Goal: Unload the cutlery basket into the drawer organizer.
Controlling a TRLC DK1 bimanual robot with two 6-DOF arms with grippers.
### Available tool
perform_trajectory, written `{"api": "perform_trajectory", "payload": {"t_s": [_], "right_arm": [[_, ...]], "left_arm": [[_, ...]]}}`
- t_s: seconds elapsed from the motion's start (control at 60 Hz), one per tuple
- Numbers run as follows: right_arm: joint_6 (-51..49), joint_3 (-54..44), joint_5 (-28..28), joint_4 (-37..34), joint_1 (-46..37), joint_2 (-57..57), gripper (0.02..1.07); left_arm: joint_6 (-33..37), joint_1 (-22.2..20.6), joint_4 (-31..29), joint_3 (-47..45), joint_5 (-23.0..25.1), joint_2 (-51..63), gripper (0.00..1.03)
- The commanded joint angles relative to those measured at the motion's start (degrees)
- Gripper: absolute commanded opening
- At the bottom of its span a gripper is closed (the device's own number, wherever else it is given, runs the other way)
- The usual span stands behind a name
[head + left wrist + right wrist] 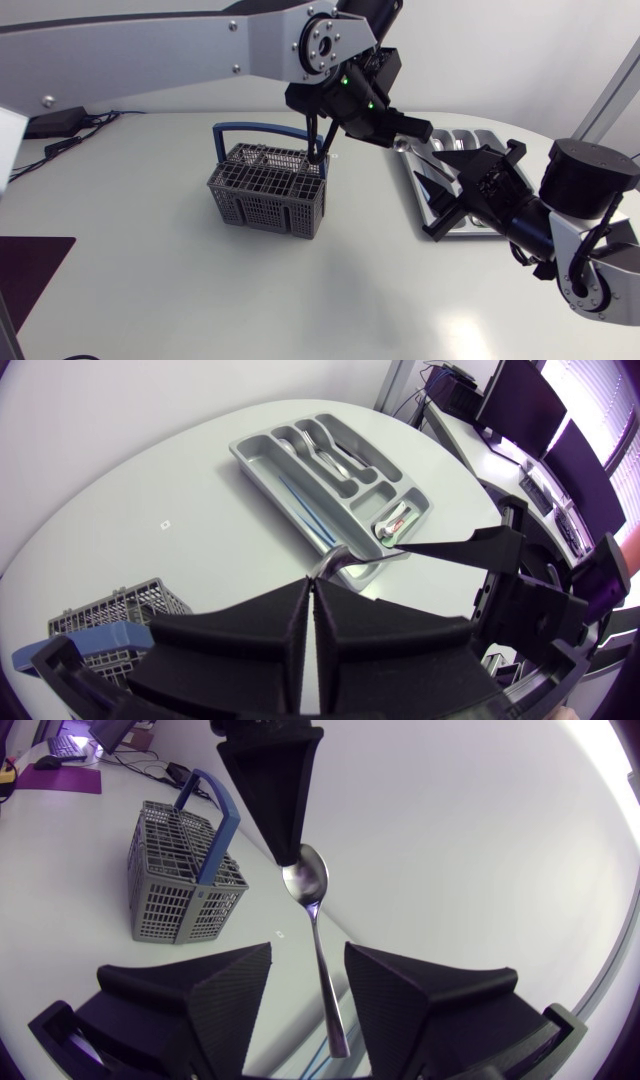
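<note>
Right wrist view: left claw (290, 855) pinching spoon (318, 925), right claw (308, 955) spread around it

Left gripper (311, 584) pinched, right gripper (308, 955) spread wide.

Grey basket (268, 190) upright — spoon (320, 935) aloft, bowl pinched — organizer (250, 457) part-filled.

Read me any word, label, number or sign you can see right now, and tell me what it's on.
No text is readable in any view.
A small mark on the table: too small to read.
A red-and-white patch in the drawer organizer end compartment: blurred, unreadable.
No print shows on the cutlery basket or the spoon.
</note>
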Motion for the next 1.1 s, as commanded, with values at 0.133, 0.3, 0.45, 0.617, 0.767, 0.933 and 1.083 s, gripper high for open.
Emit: {"api": "perform_trajectory", "payload": {"t_s": [0.133,0.3,0.45,0.617,0.767,0.933,1.083], "right_arm": [[-1.9,-2.2,-0.9,3.1,0.5,0.8,0.36],[-3.0,-2.8,-0.9,5.1,0.5,1.9,0.34],[-4.1,-3.0,-1.0,7.3,0.1,4.2,0.34],[-4.1,-3.4,-1.3,9.0,-0.7,3.9,0.34],[-3.8,-3.7,-2.2,8.9,-1.5,2.2,0.34],[-3.9,-3.7,-2.7,8.9,-2.4,1.9,0.34],[-4.1,-3.6,-3.1,9.0,-2.7,2.4,0.34]], "left_arm": [[-2.5,0.2,-1.7,3.3,2.1,2.0,0.03],[-2.8,-0.4,-2.9,4.7,2.5,2.7,0.03],[-2.8,-0.7,-3.6,5.5,2.6,3.3,0.03],[-2.9,-0.8,-3.9,5.5,2.6,3.5,0.03],[-2.9,-0.6,-3.9,5.2,2.6,3.7,0.03],[-2.9,-0.2,-4.0,5.0,2.6,3.6,0.03],[-2.9,-0.4,-4.2,4.9,2.6,3.5,0.03]]}}
